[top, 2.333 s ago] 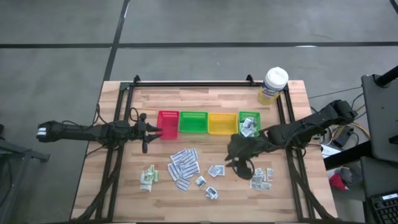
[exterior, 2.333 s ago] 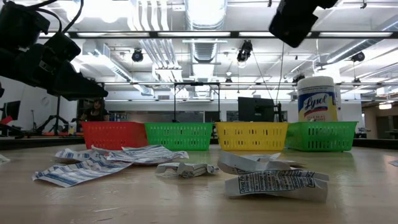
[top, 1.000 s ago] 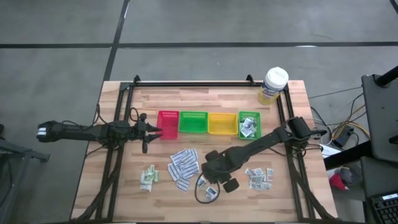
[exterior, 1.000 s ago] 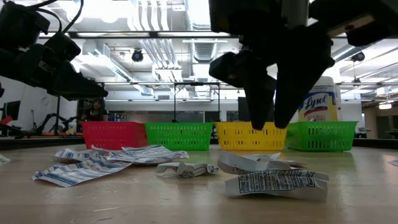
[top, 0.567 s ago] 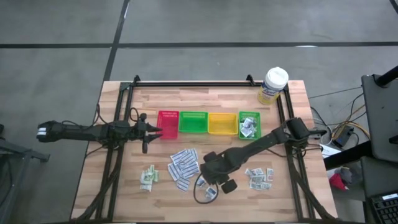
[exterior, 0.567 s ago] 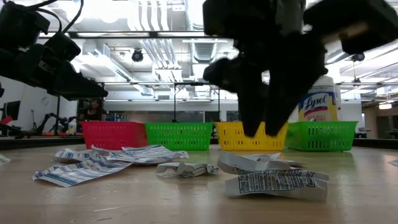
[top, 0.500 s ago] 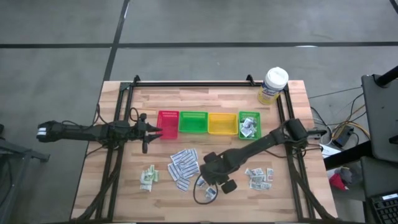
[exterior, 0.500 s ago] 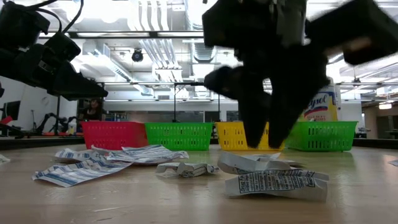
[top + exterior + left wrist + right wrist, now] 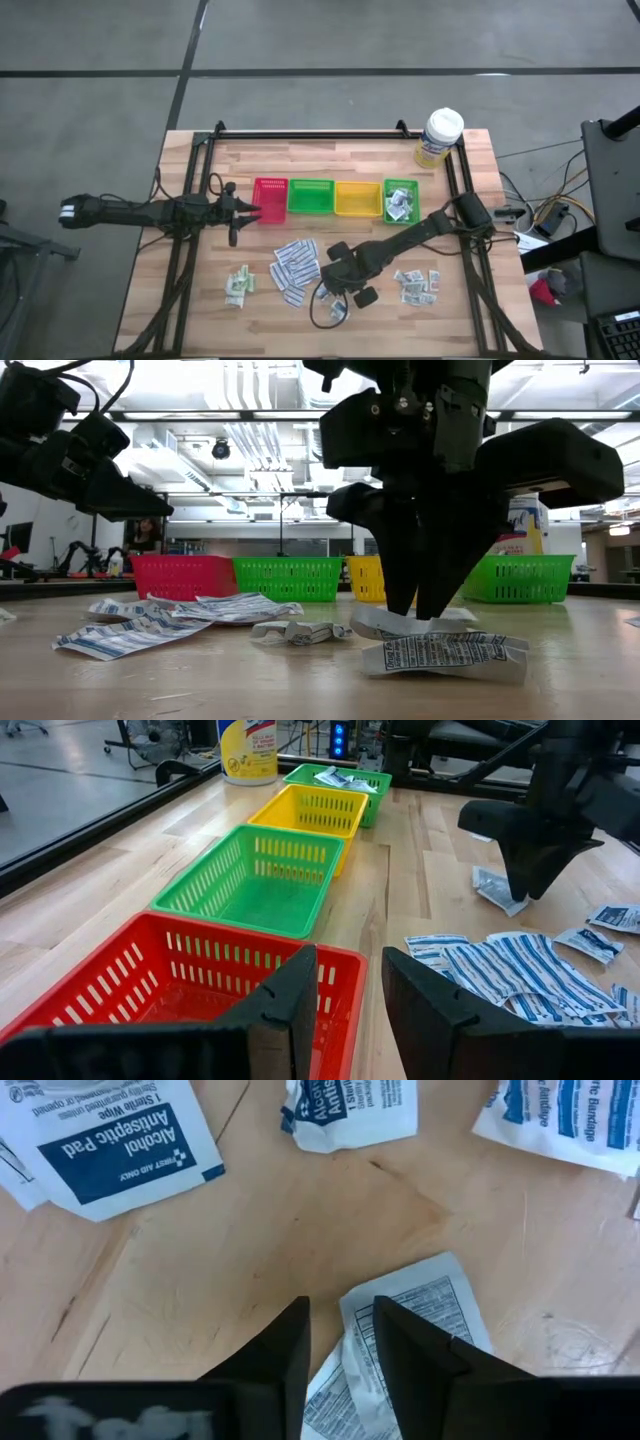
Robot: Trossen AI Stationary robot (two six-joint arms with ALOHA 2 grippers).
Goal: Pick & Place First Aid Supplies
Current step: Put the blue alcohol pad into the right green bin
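Since the previous frames, the right claw (image 9: pixel 418 615) has come down from above the table in front of the far-right green tray (image 9: pixel 400 199) to the loose packets near the middle of the surface (image 9: pixel 470 300), its fingers drawing together. Its fingers now straddle one edge of a small white printed packet (image 9: pixel 400 1320) that lies flat on the wood; they are still parted and nothing is lifted, so the claw counts as released. The left claw (image 9: pixel 340 1010) waits at the left, by the red tray (image 9: pixel 190 975), its fingers slightly apart and empty. Step in hand: picking a packet from the middle group. The next move calls for closing fully on the packet's edge, then lifting without dragging its neighbours. The packet is a flat rectangle; in the right wrist view its long axis runs obliquely to the line between the fingers, one corner pointing away from the claw. Other supplies lie around it: striped strips (image 9: pixel 294 268) just to its left, sachets (image 9: pixel 238 285) at the near left, more packets (image 9: pixel 418 284) at the near right.
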